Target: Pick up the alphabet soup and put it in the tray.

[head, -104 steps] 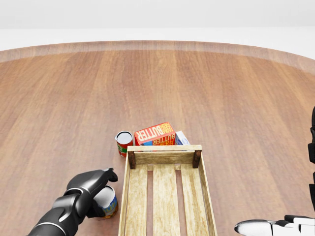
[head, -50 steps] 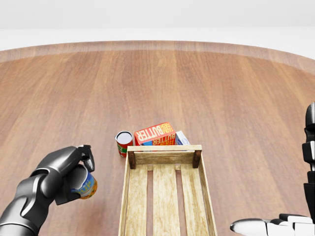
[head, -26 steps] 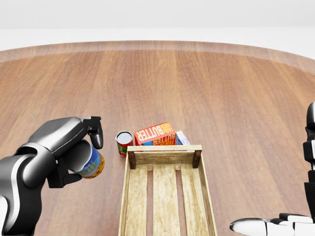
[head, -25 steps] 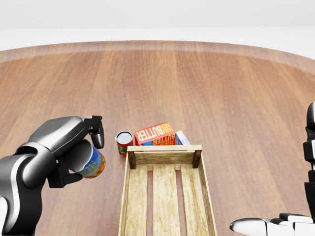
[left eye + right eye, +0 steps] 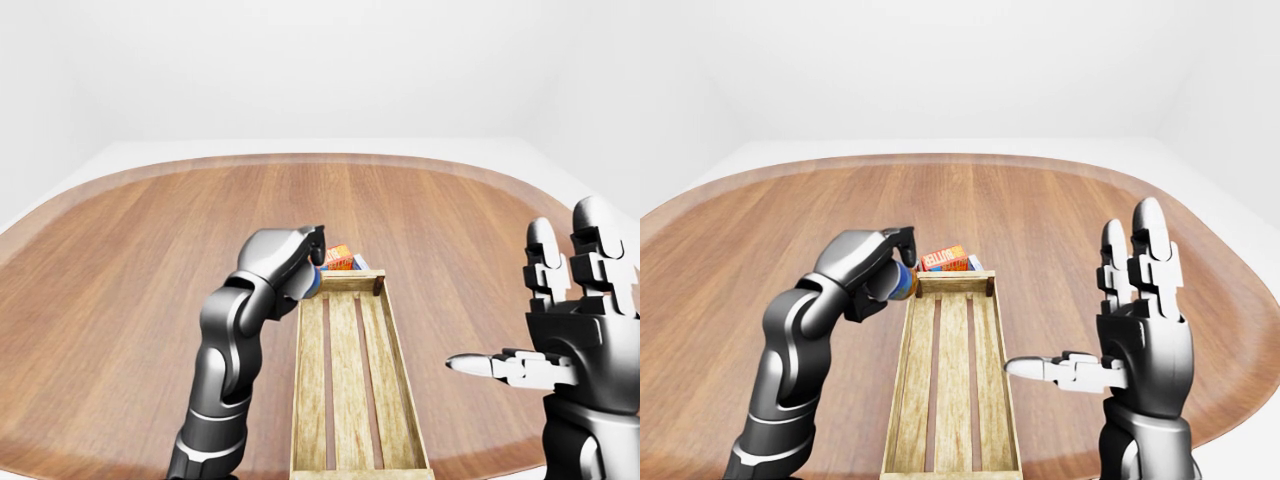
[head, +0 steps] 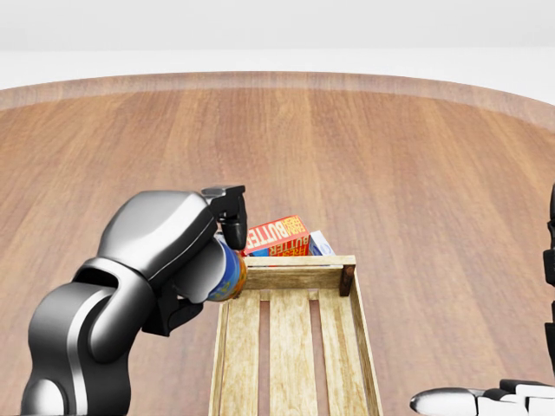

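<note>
1. Gripping the alphabet soup, the left hand has its dark fingers wrapped round the can's side; only a blue and orange strip of label shows between them. The can hangs in the air at the tray's upper left corner in the head view, tipped on its side, not yet over the slats.

2. Judging by its look, the can is a stiff metal cylinder, fairly weighty when full and smooth enough to slip. A hold round the middle of the wall, as here, suits it best; it should survive a short drop.

3. The tray is a slatted wooden crate lying lengthwise, nothing in it. Just past its far end sits a butter box, with a blue-and-white carton touching it.

4. The right hand stands well apart at the right, fingers spread upright and thumb pointing left, holding nothing.

5. Everything rests on a round wooden table with a glossy grain; beyond it, pale floor and bare white walls.
</note>
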Motion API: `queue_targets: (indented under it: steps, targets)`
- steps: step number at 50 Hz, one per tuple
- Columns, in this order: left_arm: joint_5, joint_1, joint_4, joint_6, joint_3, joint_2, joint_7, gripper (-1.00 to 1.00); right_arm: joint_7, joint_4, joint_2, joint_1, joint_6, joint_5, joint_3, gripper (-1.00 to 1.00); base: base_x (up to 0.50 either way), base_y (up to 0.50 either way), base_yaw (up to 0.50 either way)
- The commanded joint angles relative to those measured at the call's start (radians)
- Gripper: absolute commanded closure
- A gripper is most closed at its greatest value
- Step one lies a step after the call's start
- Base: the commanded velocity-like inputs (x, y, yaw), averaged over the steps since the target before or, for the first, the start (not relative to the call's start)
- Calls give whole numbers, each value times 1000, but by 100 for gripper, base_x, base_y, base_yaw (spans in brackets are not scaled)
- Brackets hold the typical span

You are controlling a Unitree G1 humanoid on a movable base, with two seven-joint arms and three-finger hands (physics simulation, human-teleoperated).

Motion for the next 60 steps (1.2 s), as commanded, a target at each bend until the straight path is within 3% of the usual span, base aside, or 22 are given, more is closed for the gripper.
queue_targets:
  steps: [1, 5, 12, 16, 23, 28, 36, 47, 56, 60]
  targets:
    - [129, 59, -3, -31, -108, -92, 0, 100, 9, -18, 4, 5, 0, 16, -20, -100, 0, 0, 0]
    - [157, 76, 71, -47, -133, -117, 0, 100, 15, -21, 9, 3, 0, 22, -34, -100, 0, 0, 0]
    - [186, 52, 220, -51, -142, -133, 1, 100, 15, -23, 11, 1, 0, 16, -29, -100, 0, 0, 0]
    - [189, 23, 360, -51, -145, -142, 67, 100, 14, -30, 12, 3, 0, 12, -25, -100, 0, 0, 0]
    - [172, 18, 474, -55, -161, -160, 114, 100, 8, -33, 10, 4, 0, 2, -6, -100, 0, 0, 0]
    - [168, -16, 553, -42, -163, -177, 155, 100, 3, -30, 7, 3, 0, -4, 5, -100, 0, 0, 0]
    - [173, -19, 592, -20, -195, -216, 169, 100, 2, -34, 5, 4, 0, -2, -1, -100, 0, 0, 0]
    - [177, -13, 694, -43, -210, -221, 236, 100, 6, -34, 7, 3, 0, 3, -8, -100, 0, 0, 0]
    - [162, -16, 706, -37, -211, -234, 230, 100, 6, -29, 8, 5, 0, -1, -3, -100, 0, 0, 0]
    - [158, -36, 773, -41, -206, -235, 271, 100, 8, -35, 9, 9, 0, 5, -8, -100, 0, 0, 0]
